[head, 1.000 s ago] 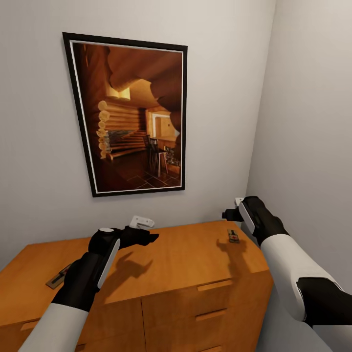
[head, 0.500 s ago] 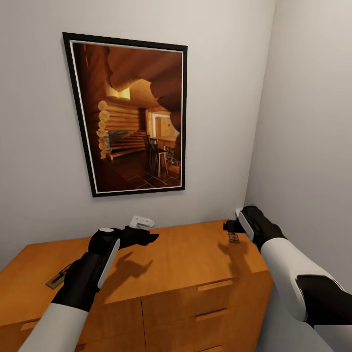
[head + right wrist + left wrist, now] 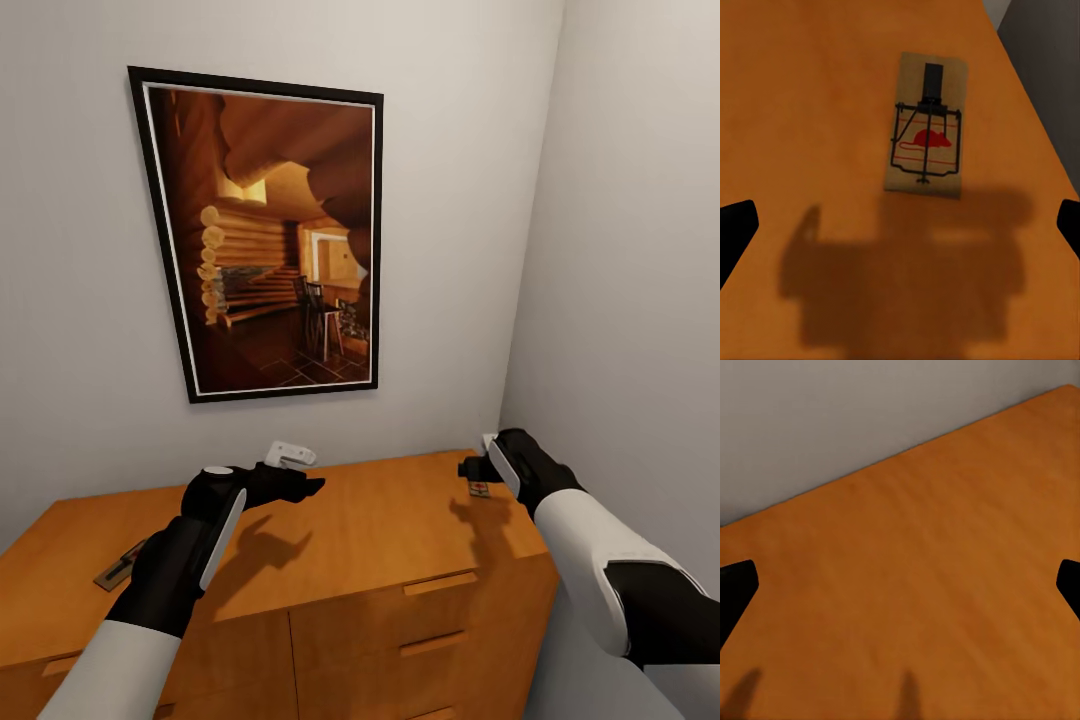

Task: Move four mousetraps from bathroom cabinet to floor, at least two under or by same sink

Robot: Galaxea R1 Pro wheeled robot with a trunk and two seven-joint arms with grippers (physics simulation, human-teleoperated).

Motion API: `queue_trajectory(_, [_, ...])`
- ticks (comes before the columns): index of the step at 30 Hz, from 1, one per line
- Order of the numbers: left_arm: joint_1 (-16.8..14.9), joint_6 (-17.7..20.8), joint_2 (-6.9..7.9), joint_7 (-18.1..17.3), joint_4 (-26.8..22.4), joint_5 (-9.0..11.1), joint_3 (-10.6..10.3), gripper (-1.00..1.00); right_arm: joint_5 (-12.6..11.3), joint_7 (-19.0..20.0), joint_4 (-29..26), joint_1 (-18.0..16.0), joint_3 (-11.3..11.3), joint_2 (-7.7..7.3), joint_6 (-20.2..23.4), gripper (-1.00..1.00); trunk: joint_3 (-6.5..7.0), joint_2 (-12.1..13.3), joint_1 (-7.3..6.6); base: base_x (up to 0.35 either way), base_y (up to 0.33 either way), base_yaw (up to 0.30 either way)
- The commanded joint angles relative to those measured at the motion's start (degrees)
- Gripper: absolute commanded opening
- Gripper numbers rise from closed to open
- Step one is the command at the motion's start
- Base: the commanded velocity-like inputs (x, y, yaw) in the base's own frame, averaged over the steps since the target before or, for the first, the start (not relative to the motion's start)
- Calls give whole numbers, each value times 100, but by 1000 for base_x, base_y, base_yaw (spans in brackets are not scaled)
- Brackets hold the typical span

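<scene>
Just below right gripper [image 3: 900,217], jaws spread wide: mousetrap [image 3: 927,125], flat rect. wood board w/ dark wire frame and red mouse print, lying on smooth orange-brown cabinet top [image 3: 400,530] near its right edge. Left gripper [image 3: 900,585] also spread, over bare wood. Second mousetrap [image 3: 120,566] behind left forearm.

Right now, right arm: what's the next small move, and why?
Probably lower the right gripper straight onto the mousetrap and close. The trap lies flat on the cabinet top just ahead of the open fingertips, with nothing held yet.
</scene>
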Motion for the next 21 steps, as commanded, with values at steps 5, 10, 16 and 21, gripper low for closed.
queue_trajectory(5, [-5,23,-6,-32,-3,-32,1,100,-31,-36,25,-3,3,-7,16,100,-8,-5,0,1,0,0])
queue_trajectory(10, [-5,22,-9,-30,-3,-27,-6,100,-34,-38,32,-3,3,-10,13,100,-8,-5,0,74,-2,0])
queue_trajectory(16, [-5,21,-29,-16,-3,-25,-8,100,-35,-38,32,-3,2,-16,12,100,-8,-5,0,196,-45,0])
queue_trajectory(21, [-5,15,-88,-9,-3,-37,-9,100,-34,-38,32,-3,2,-18,10,100,-8,-5,0,197,-57,0])
